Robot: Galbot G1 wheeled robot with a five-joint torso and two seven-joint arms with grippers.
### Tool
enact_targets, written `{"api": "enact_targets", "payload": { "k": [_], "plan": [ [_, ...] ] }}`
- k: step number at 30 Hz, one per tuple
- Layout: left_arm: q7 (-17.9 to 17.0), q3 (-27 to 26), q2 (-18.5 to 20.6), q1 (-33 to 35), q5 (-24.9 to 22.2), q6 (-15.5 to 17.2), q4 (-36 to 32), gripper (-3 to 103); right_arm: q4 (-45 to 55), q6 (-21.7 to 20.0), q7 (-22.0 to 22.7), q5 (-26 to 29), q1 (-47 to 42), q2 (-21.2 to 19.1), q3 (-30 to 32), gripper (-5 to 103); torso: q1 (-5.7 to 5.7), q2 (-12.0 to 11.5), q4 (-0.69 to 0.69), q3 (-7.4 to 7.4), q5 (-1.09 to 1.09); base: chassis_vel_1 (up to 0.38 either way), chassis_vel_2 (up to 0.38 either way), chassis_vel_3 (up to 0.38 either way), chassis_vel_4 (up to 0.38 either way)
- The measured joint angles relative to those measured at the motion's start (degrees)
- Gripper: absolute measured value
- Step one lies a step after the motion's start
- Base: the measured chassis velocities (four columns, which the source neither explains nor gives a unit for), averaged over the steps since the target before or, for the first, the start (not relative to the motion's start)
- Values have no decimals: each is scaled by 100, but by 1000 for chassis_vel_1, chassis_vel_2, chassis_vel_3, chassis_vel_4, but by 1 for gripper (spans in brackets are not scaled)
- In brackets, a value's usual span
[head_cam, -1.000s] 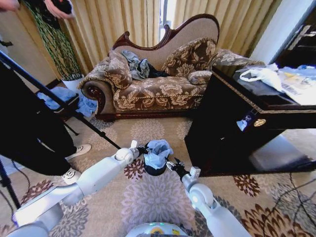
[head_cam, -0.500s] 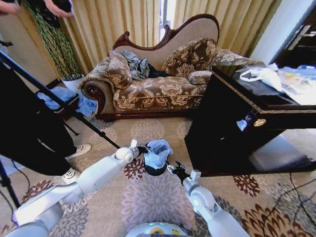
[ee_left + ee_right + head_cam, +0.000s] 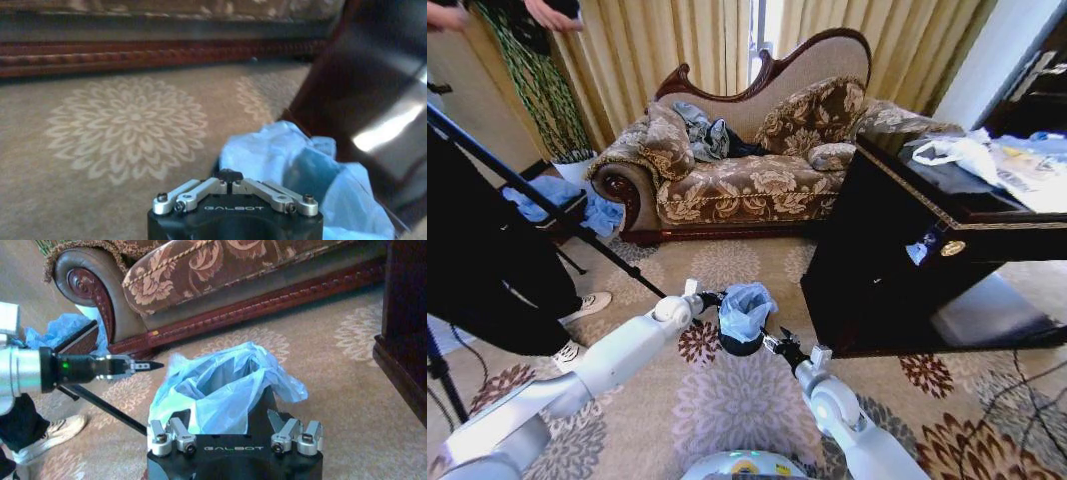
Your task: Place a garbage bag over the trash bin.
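- The garbage bag (image 3: pixel 220 385) is sitting loosely bunched over the trash bin (image 3: pixel 741 345) on the carpet (image 3: pixel 737 400), before the sofa (image 3: pixel 747 170).
- The left claw (image 3: pixel 148 365) is hovering beside the bag, fingers together, gripping nothing.
- The right claw (image 3: pixel 233 427) is facing the bin, fingers apart.
- Risk: the unstretched rim is likely slipping inward; a nudge could be toppling the light bin.

Ornate patterned sofa (image 3: pixel 747 160) before beige curtains (image 3: pixel 657 45), dark cabinet (image 3: pixel 937 250) on floral carpet (image 3: pixel 727 400)
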Motion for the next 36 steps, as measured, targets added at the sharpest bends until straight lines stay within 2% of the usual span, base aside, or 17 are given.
{"api": "enact_targets", "payload": {
  "k": [4,6,8,14,16,18,19,22,23,25,26,28,29,31,33,36],
  "plan": [
    [-25,-469,152,246,-96,46,-203,0,31,203,-68,9,50,-15,-77,74,0,0,0,0,1,0,0,0,0],
    [-25,-582,201,309,-104,48,-239,0,32,324,-75,10,120,-10,-143,77,0,0,0,0,2,0,0,0,0],
    [-24,-638,234,348,-103,42,-246,0,15,392,-75,9,206,0,-205,75,0,0,1,0,1,0,0,0,0],
    [-9,-516,196,327,-43,1,-291,0,-51,415,-74,4,328,14,-299,73,0,0,2,0,2,0,0,0,0],
    [33,-275,89,188,119,-39,-217,0,-50,398,-74,2,276,0,-277,73,0,0,-1,0,2,0,0,0,0],
    [64,-31,10,69,214,-59,-126,11,-38,392,-82,-7,196,-16,-218,73,0,0,-1,0,2,0,0,0,0],
    [64,-31,10,69,214,-59,-126,11,-38,392,-82,-7,196,-16,-218,73,0,0,-1,0,2,0,0,0,0],
    [121,291,-85,-75,396,-94,58,26,-22,387,-102,-13,93,-35,-142,73,0,0,-1,0,2,0,0,0,0],
    [121,291,-85,-75,396,-94,58,26,-22,387,-102,-13,93,-35,-142,73,0,0,-1,0,2,0,0,0,0],
    [151,450,-133,-133,509,-112,133,38,-22,387,-125,-17,62,-43,-110,73,0,0,-1,0,2,0,0,0,0],
    [160,485,-149,-147,553,-125,151,38,-23,387,-128,-17,59,-44,-103,73,0,0,0,0,3,0,0,0,0],
    [183,537,-188,-172,624,-152,191,48,-29,388,-139,-18,57,-42,-92,73,0,0,0,0,2,0,0,0,0],
    [183,537,-188,-172,624,-152,191,48,-29,388,-139,-18,57,-42,-92,73,0,0,0,0,2,0,0,0,0],
    [200,582,-222,-215,656,-164,228,59,-47,391,-162,-27,55,-39,-92,73,0,0,0,0,2,0,0,0,0],
    [205,594,-227,-229,658,-166,231,59,-52,393,-168,-32,55,-38,-94,73,0,0,0,0,2,0,0,0,0],
    [218,646,-241,-302,660,-184,259,76,-74,399,-177,-36,62,-28,-96,73,0,0,0,0,2,0,0,0,0]
  ]
}}
